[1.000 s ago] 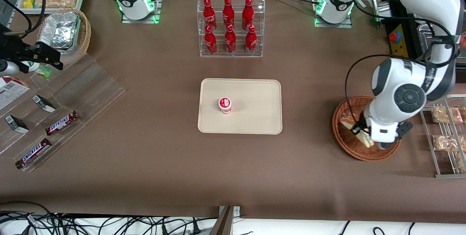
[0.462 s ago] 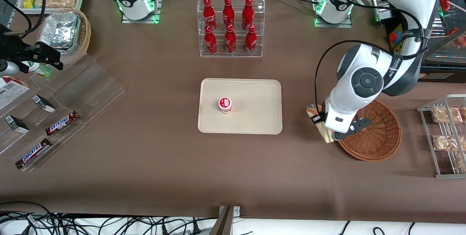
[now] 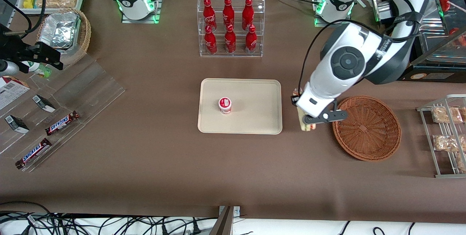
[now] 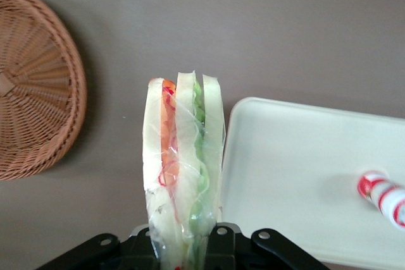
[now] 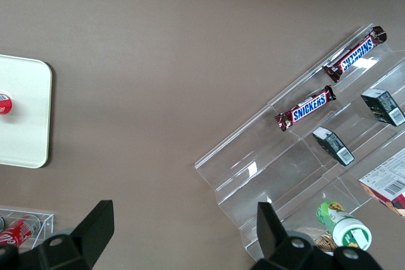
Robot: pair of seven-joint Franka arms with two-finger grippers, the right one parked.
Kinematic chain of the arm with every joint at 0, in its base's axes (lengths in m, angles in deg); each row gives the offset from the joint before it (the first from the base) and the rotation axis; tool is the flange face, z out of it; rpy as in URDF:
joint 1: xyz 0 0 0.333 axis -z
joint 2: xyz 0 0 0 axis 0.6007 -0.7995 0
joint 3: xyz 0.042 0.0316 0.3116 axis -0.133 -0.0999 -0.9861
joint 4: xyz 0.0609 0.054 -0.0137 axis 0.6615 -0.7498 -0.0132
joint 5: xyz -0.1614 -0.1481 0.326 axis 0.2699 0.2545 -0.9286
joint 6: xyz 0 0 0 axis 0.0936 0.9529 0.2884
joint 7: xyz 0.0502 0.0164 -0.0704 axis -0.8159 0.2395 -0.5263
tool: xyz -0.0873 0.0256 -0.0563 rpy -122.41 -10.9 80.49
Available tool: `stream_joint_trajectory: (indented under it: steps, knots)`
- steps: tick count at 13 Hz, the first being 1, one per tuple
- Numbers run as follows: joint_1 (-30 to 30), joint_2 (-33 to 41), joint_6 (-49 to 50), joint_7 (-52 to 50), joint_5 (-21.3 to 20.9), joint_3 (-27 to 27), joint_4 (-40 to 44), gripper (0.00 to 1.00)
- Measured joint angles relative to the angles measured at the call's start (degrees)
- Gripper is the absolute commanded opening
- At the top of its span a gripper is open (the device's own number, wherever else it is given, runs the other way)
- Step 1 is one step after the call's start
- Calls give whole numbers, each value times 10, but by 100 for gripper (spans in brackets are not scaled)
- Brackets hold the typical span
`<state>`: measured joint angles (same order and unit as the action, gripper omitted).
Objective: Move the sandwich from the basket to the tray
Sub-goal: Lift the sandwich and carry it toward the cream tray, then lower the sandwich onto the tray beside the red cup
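My left gripper [image 3: 305, 115] is shut on the sandwich [image 3: 304, 123], a wrapped wedge of pale bread with red, orange and green filling, and holds it above the table between the tray and the basket. In the left wrist view the sandwich [image 4: 183, 169] stands out from between the black fingers [image 4: 224, 245], over bare table beside the tray's edge. The cream tray [image 3: 255, 100] lies in the table's middle; it also shows in the left wrist view [image 4: 297, 175]. The reddish-brown wicker basket [image 3: 367, 127] holds nothing; it shows in the left wrist view too [image 4: 35, 86].
A small red-and-white cup [image 3: 225, 104] stands on the tray. A clear rack of red bottles [image 3: 230, 26] stands farther from the front camera than the tray. A grey wire rack with packaged snacks [image 3: 447, 135] lies at the working arm's end. A clear stand with candy bars [image 3: 62, 123] lies toward the parked arm's end.
My left gripper has lifted the sandwich out of the basket and carried it sideways toward the tray. The basket now shows empty.
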<state>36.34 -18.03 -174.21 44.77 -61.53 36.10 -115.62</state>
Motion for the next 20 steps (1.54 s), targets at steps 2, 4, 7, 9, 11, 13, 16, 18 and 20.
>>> stream_joint_trajectory:
  steps: [2, 4, 7, 9, 11, 13, 16, 18, 20]
  knots:
    - [23, -4, 1, 8, 0, 12, 0, 0]
    - [57, -18, 1, 5, 0, 13, -1, 0]
    - [75, -50, -21, -3, 0, 12, -5, 0]
    - [84, -79, -50, -23, -18, 12, -12, 0]
    - [99, -111, -75, -61, -49, 12, -14, 0]
    - [113, -136, -97, -90, -77, 12, -18, 0]
    - [115, -147, -146, -122, -108, 11, -57, 0]
    - [116, -147, -157, -125, -112, 11, -79, 0]
    - [115, -147, -168, -132, -128, 11, -95, 7]
